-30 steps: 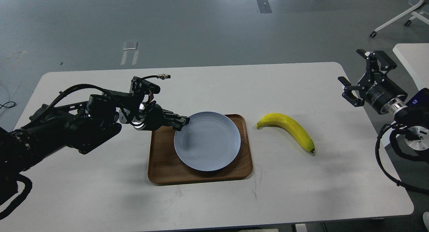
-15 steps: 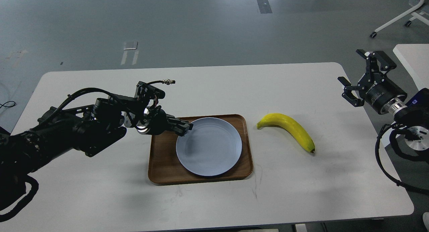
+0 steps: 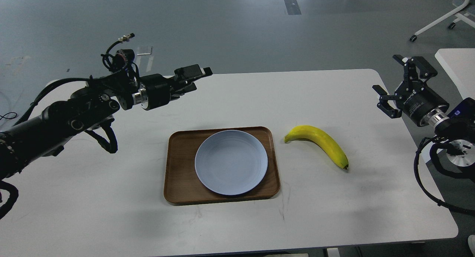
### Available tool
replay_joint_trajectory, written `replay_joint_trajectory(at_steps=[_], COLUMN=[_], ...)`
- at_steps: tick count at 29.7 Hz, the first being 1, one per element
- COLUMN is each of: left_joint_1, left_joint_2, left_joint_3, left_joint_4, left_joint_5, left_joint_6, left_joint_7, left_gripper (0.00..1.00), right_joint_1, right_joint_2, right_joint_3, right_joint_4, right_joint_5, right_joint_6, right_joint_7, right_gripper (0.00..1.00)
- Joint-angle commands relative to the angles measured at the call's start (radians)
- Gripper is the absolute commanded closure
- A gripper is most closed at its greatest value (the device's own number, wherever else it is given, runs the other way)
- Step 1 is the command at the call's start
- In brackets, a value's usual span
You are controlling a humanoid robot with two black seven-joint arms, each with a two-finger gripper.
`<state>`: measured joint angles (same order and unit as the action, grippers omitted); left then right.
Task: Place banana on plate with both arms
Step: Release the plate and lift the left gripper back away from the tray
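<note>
The yellow banana [image 3: 320, 144] lies on the white table to the right of the tray, stem end toward the tray. The pale blue-grey plate [image 3: 231, 162] lies flat and empty on the brown wooden tray [image 3: 179, 168]. My left gripper [image 3: 202, 78] is open and empty, raised above the table behind and to the left of the tray. My right gripper [image 3: 386, 73] is open and empty, held above the table's right edge, behind and to the right of the banana.
The white table [image 3: 111, 212] holds only the tray, plate and banana. A second white table corner [image 3: 458, 64] and a wheeled chair base [image 3: 445, 21] stand at the far right, on the grey floor.
My left gripper was at the plate's left rim as the plate settled flat on the tray. It has since let go and risen up and back to the left. The right arm has barely moved.
</note>
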<state>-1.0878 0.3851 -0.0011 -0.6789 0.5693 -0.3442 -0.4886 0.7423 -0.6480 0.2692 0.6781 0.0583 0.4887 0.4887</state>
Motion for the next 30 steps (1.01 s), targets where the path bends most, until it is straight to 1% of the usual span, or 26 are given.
replay_joint_trajectory(at_steps=[1,2,4,5,6,7,8,9,11,14,16,19,21,23,26,27,30], left_joint_1=[0.019,0.034,0.083,0.123,0.143,0.163,0.21,0.236,0.327,0.385,0.413,0.427,0.434,0.444,0.444,0.444,0.445], left_joint_2=[0.053,0.081,0.13,0.156,0.165,0.17,0.173,0.173,0.167,0.159,0.159,0.166,0.169,0.167,0.164,0.164,0.164], left_joint_3=[-0.002,-0.01,-0.042,-0.081,-0.106,-0.134,-0.201,-0.239,-0.412,-0.544,-0.577,-0.577,-0.576,-0.568,-0.566,-0.566,-0.559], left_joint_4=[-0.004,-0.005,-0.005,-0.005,-0.004,0.004,0.007,0.007,0.01,0.013,0.016,0.016,0.018,0.018,0.018,0.018,0.018], left_joint_5=[-0.254,-0.311,-0.38,-0.413,-0.425,-0.436,-0.46,-0.473,-0.517,-0.531,-0.531,-0.531,-0.531,-0.529,-0.529,-0.529,-0.523], left_joint_6=[-0.002,-0.012,-0.07,-0.132,-0.145,-0.145,-0.145,-0.145,-0.145,-0.145,-0.145,-0.145,-0.145,-0.145,-0.145,-0.145,-0.145], left_joint_7=[0.0,0.0,0.0,0.0,0.0,0.0,0.0,0.0,0.0,0.0,0.0,0.0,0.0,0.0,0.001,0.007,0.027], left_gripper=[0.02,0.02,0.02,0.02,0.02,0.02,0.02,0.02,0.02,0.02,0.02,0.02,0.02,0.02,0.02,0.02,0.02], right_joint_1=[0.0,0.0,-0.001,0.0,0.0,0.0,0.003,0.003,0.003,0.002,-0.001,-0.003,0.018,0.078,0.14,0.153,0.247], right_joint_2=[0.002,0.001,-0.006,-0.006,-0.007,-0.007,-0.007,-0.007,-0.007,-0.002,0.004,-0.001,0.001,-0.005,-0.013,-0.021,-0.07], right_joint_3=[-0.004,-0.007,-0.016,-0.019,-0.019,-0.018,-0.018,-0.018,-0.018,-0.018,-0.024,-0.027,-0.034,-0.036,-0.038,-0.038,-0.054], right_joint_4=[-0.002,-0.002,0.0,-0.008,-0.014,-0.021,-0.029,-0.029,-0.023,-0.029,-0.032,-0.031,-0.026,-0.015,0.017,0.029,0.096], right_joint_5=[-0.002,-0.003,-0.005,-0.006,-0.005,-0.005,-0.005,-0.005,-0.003,-0.003,-0.006,-0.055,-0.173,-0.353,-0.495,-0.527,-0.719], right_joint_6=[0.0,0.0,0.0,0.0,0.0,0.0,0.0,0.0,0.0,0.0,0.0,0.0,0.0,0.0,0.0,0.0,0.0], right_joint_7=[0.0,0.0,0.0,0.0,0.0,0.0,0.0,0.0,0.0,0.0,0.0,0.0,0.0,0.0,0.0,0.0,0.0], right_gripper=[0.0,0.0,0.0,0.0,0.0,0.0,0.0,0.0,0.0,0.0,0.0,0.0,0.0,0.0,0.0,0.0,0.0])
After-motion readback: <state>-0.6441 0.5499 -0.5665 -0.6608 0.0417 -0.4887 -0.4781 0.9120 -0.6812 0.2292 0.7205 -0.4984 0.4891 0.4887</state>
